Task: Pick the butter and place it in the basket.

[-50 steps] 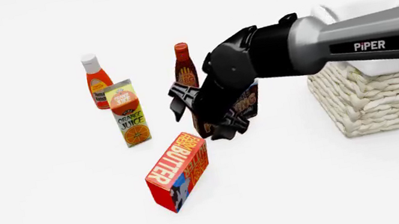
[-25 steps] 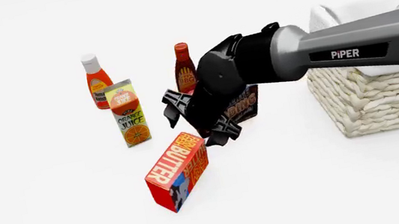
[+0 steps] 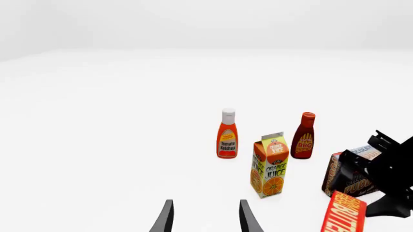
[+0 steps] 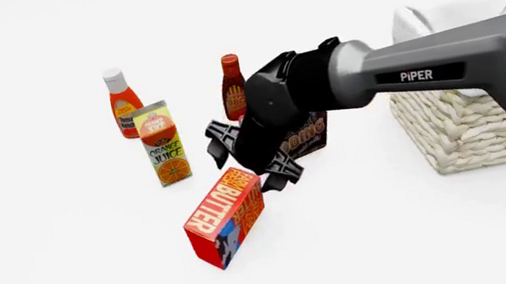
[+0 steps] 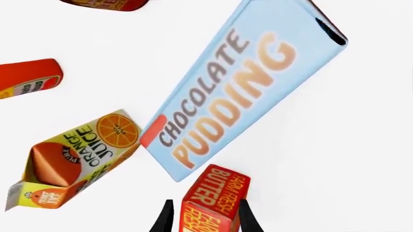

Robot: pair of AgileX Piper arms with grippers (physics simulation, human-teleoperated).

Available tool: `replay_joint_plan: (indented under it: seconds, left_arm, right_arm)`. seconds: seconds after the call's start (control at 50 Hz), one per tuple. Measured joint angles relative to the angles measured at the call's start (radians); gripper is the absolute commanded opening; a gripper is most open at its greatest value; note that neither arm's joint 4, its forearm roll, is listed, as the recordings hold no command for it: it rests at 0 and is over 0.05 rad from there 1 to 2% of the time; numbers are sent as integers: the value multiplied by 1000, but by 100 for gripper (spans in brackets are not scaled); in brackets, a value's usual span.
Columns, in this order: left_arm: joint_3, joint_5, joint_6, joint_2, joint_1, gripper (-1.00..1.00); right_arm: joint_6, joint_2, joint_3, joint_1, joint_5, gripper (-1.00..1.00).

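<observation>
Front view puts the butter [image 4: 225,217], a red rectangular carton with yellow-orange lettering and blue patches on its side, standing on the white desk [image 4: 374,245] below the middle of the scene, its long axis running from about 7 o'clock near the camera up to about 1 o'clock. The right end effector [image 4: 253,159] hangs just beside the carton's far top end, so the carton lies at roughly 7 o'clock from it; the right wrist view shows the carton's end between the two dark fingers [image 5: 165,220], which stand spread and have not visibly closed on it. Whether they touch the cardboard cannot be told. The left end effector [image 3: 204,217], fingers parted and holding nothing, sits far off at about 8 o'clock in the front view, so the right arm is plainly the nearer. Just behind the carton, touching or nearly so, is the brown-and-blue chocolate pudding box [image 4: 301,136]; my judgement is that the fingers must close across the carton's narrow width without catching that box. The cream-white woven wicker basket [image 4: 477,127] with its white cloth lining stands at about 3 o'clock, well apart; its inside is largely hidden by the arm.
</observation>
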Motion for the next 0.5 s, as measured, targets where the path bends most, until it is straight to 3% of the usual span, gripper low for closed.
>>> replay_joint_plan:
  seconds: [0.5]
  left_arm:
    - [0,0,0,0,0,100]
  right_arm:
    - [62,100,-106,17,119,100]
